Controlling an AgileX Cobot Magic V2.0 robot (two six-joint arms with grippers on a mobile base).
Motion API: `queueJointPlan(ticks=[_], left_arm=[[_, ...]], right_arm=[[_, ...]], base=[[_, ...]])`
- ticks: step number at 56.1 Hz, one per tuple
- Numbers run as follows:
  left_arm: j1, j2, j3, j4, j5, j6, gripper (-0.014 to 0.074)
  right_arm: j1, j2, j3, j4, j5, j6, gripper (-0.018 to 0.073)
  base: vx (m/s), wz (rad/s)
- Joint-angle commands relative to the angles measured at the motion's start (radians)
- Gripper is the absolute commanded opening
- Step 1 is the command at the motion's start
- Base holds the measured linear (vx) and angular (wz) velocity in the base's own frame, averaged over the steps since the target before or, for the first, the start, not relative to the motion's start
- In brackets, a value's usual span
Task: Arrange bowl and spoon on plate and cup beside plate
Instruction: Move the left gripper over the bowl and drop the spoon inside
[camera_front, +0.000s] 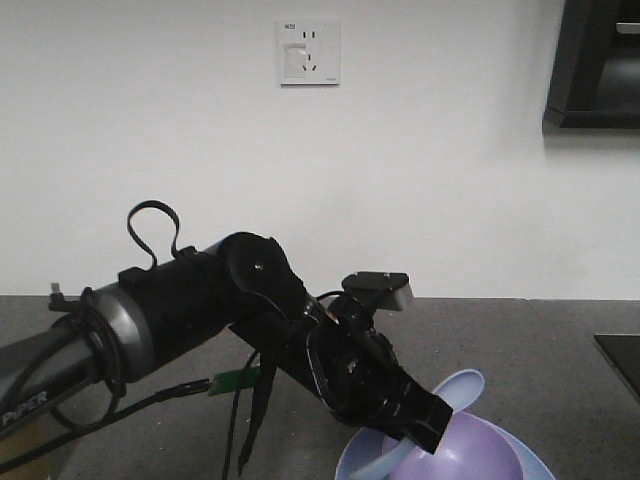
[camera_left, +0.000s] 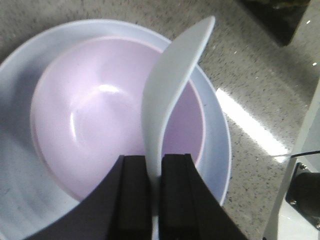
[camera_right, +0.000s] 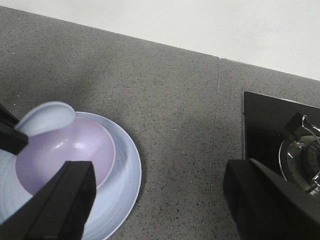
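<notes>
The wall (camera_front: 150, 120) behind is plain white, with one white socket plate (camera_front: 310, 52) high in the middle. In the upper right corner hangs a dark cabinet or hood (camera_front: 595, 65) — I cannot tell which. Below the wall runs a grey speckled countertop (camera_front: 520, 330), crossed by a thin seam (camera_right: 216, 125). On the right a black glass hob (camera_right: 270, 125) sits in the counter, with a metal burner (camera_right: 302, 150). A bright streak of light (camera_left: 252, 127) lies on the stone.

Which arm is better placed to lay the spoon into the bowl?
Left: the left gripper is shut on the spoon, held over the bowl that sits on the plate. The right gripper is open and empty, off to the side of the plate.
</notes>
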Motion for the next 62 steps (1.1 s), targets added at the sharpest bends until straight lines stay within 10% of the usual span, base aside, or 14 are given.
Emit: queueJointPlan(ticks=[1,30,43,52,62], left_arm=[[-0.011,-0.036,-0.04,-0.051,-0.059,-0.004,0.0016],[-0.013,-0.031,-0.04,-0.054,-0.105,0.021,0.0482],[-0.012,-0.073,-0.04,-0.022,-0.093,0.026,0.0552],[-0.012,-0.188,-0.04,0.175,-0.082,0.012,0.0552],[-0.012,-0.35,-0.04,0.618,0.033,-0.174,0.0552]], right_arm=[[-0.001,-0.007,-0.033,-0.016,-0.071,0.003,0.0582],[-0.001,-0.007,-0.033,-0.016,-0.07,0.019,0.0582],[-0.001,-0.007,-0.033,-0.016,-0.07,0.019,0.0582],[-0.001,-0.007,-0.033,-0.016,-0.07,0.019,0.0582],[-0.001,-0.007,-0.033,-0.015,-0.069,0.019,0.0582]], base=[[0.0,0.0],[0.0,0.0],[0.0,0.0],[0.0,0.0],[0.0,0.0]])
